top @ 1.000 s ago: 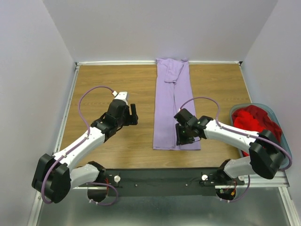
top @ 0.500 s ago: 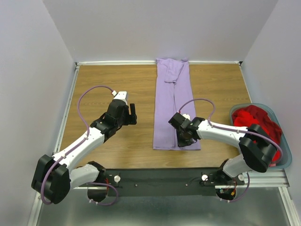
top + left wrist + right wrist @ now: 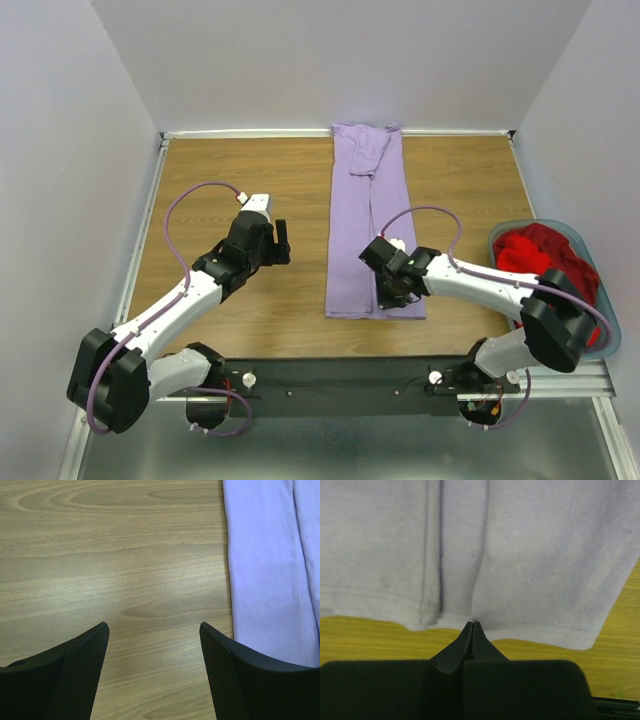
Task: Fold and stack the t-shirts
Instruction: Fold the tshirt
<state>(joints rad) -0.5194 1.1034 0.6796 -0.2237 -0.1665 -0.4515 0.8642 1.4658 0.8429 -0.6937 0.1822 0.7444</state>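
Tho lavender shirt (image 3: 366, 225) is folded lengthwise, no stack yet.
My right end effector (image 3: 472, 625) pressed closed at its hem, left end effector (image 3: 152, 627) wide & empty; red shirt (image 3: 540, 255) crumpled in basket (image 3: 611, 340).

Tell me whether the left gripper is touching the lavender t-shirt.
Apart. The top view shows bare table between the left gripper and the lavender t-shirt.

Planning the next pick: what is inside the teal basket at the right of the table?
A crumpled red t-shirt fills the basket. The cloth covers the basket's floor and anything beneath it.
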